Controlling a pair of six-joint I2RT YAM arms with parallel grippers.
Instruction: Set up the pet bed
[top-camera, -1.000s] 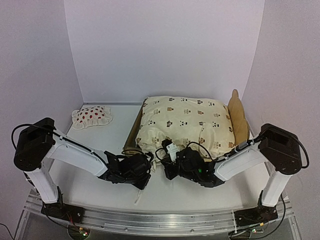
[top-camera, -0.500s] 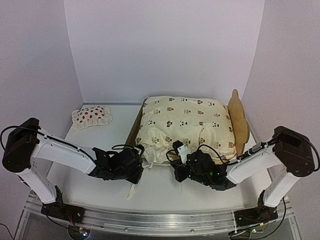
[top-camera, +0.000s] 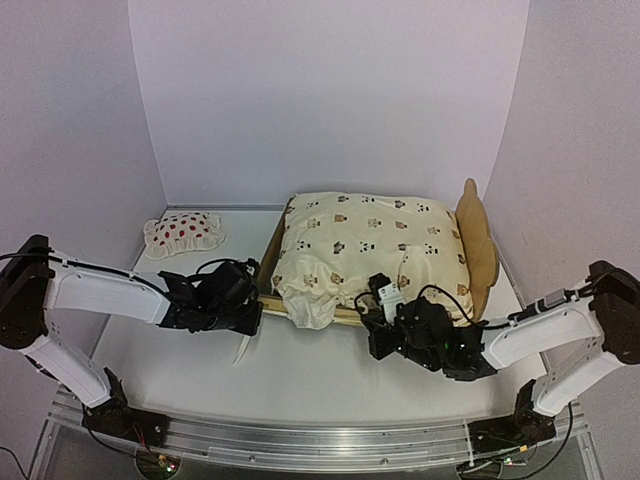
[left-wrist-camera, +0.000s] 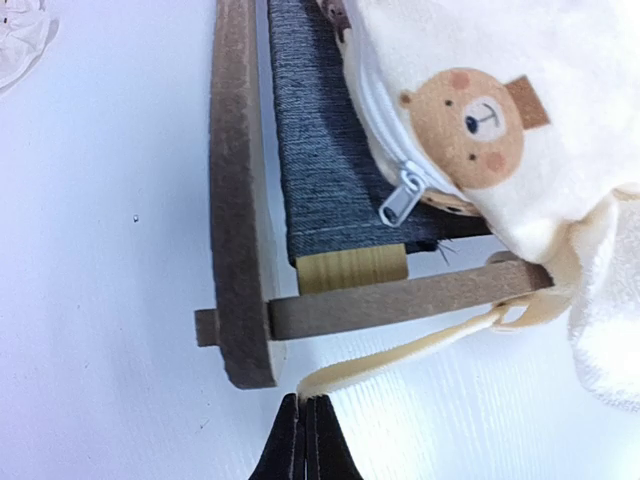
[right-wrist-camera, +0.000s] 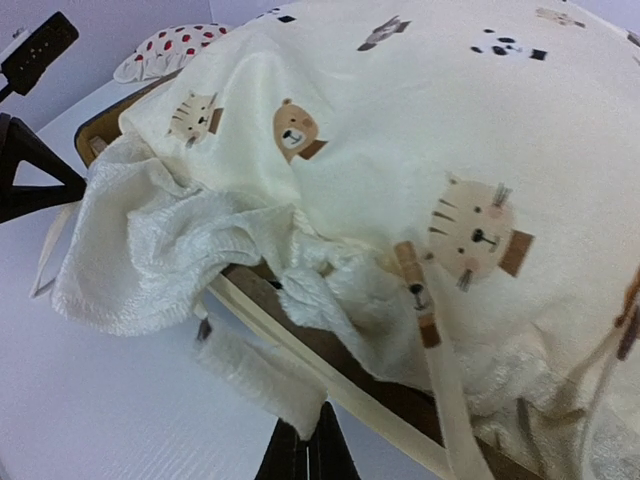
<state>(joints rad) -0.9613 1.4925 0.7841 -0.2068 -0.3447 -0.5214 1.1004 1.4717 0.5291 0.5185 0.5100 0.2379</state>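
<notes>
White table (top-camera: 300, 375), pet bed (top-camera: 268, 262) right of centre, long axis 9-to-3 o'clock, headboard at 3; left hand (left-wrist-camera: 303, 415) off its foot corner pinching cream tie (left-wrist-camera: 400, 350), right hand (right-wrist-camera: 303, 440) pinching fleecy flap (right-wrist-camera: 255, 375), bed at 12 o'clock of both.

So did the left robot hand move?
Yes. The left gripper slid left and farther back, closer to the strawberry pillow, which stayed put.

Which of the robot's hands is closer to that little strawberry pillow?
Left. Its left hand is by the front-left corner of the pet bed, a short way from the strawberry pillow; the right hand is farther right, along the bed's front edge.
</notes>
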